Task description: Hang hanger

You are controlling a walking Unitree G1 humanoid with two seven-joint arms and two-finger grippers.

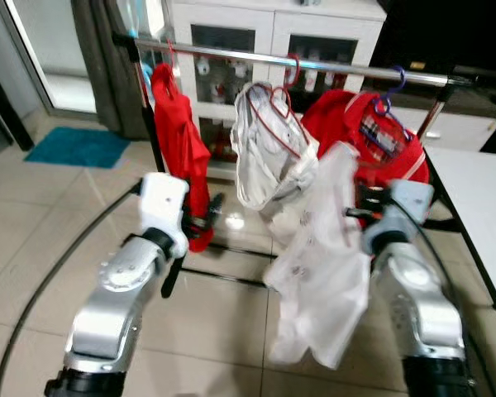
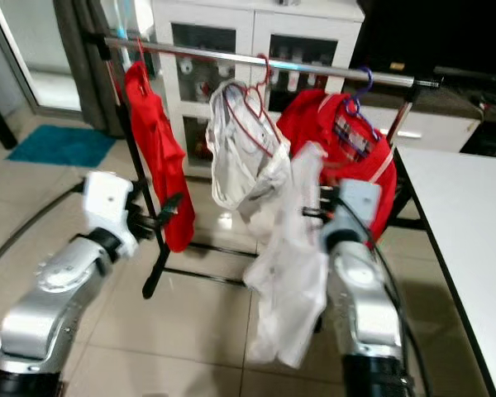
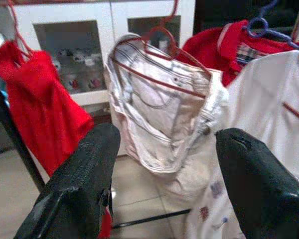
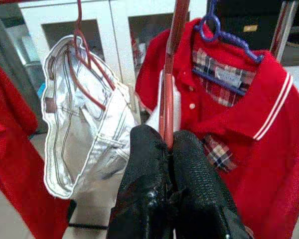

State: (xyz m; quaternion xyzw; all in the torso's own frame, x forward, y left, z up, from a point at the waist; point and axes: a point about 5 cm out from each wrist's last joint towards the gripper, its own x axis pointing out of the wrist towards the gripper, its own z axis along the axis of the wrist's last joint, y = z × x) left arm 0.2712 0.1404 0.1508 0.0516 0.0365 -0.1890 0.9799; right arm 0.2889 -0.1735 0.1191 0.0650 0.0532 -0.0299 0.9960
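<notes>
The right gripper [image 4: 165, 144] has its two black fingers pinched tight on the stem of a red hanger [image 4: 170, 74], and a white shirt [image 1: 322, 265] droops from that hanger in front of the right arm, below the clothes rail [image 1: 331, 64]. The left gripper [image 3: 164, 164] hovers with its jaws spread wide and nothing between them, over by the red dress [image 1: 180, 141] at about nine o'clock from the shirt.

To hang it cleanly, I would say the hook needs lifting above the rail and setting down in the gap between the white shorts [image 1: 269, 149] and the red polo shirt [image 1: 380, 141], which sits at about one o'clock from the held shirt on a blue hanger [image 4: 224, 35] (the gap looks narrow, so the shirt may snag on its neighbours). Only let go once the hook bears on the bar.

The floor is pale glossy tile, with a teal mat [image 1: 76, 147] at ten o'clock, a white glass-fronted cabinet [image 1: 273, 41] behind the rail at twelve, and a white table [image 1: 479, 215] at three.
</notes>
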